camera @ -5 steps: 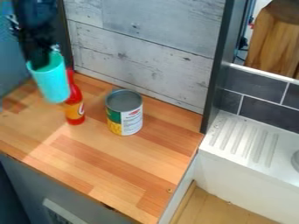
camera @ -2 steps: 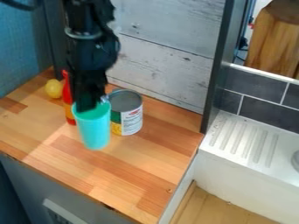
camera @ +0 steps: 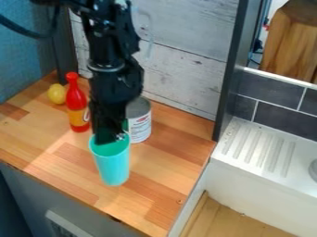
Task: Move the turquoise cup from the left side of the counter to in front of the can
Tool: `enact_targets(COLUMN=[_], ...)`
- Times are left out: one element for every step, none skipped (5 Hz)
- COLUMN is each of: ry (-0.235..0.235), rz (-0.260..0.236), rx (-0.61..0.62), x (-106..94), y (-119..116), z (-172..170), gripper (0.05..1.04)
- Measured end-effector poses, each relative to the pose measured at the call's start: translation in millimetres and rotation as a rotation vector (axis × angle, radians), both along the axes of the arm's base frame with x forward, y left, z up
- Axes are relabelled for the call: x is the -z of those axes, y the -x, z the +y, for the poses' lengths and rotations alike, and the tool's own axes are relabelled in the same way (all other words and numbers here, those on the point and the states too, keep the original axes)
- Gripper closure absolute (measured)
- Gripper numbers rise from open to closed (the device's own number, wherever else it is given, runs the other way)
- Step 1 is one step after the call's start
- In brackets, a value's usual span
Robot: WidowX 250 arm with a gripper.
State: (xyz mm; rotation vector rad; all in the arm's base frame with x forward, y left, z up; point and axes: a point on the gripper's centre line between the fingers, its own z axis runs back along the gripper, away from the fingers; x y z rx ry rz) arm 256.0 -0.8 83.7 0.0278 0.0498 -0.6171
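One cup (camera: 112, 165) at the tool (camera: 110, 139).

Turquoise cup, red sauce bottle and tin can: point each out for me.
Turquoise cup (camera: 113, 165): camera view, outer side wall.
Red sauce bottle (camera: 75, 99): camera view, red part above the label.
Tin can (camera: 141, 127): camera view, white part of the label.
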Motion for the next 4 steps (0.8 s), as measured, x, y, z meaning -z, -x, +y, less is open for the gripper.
enact_targets(ry=[0.047,0.051,0.048,0.032], rz=[0.031,0.040,0.028,0.027], rx=[0.056,0.074,0.079,0.082], x=[25.1,35.6,36.7,36.2], y=[-6.3,-11.1,-13.7,-13.4], z=[-17.8,-22.9,-22.5,-20.4], gripper=[0.996,0.996,0.996,0.965])
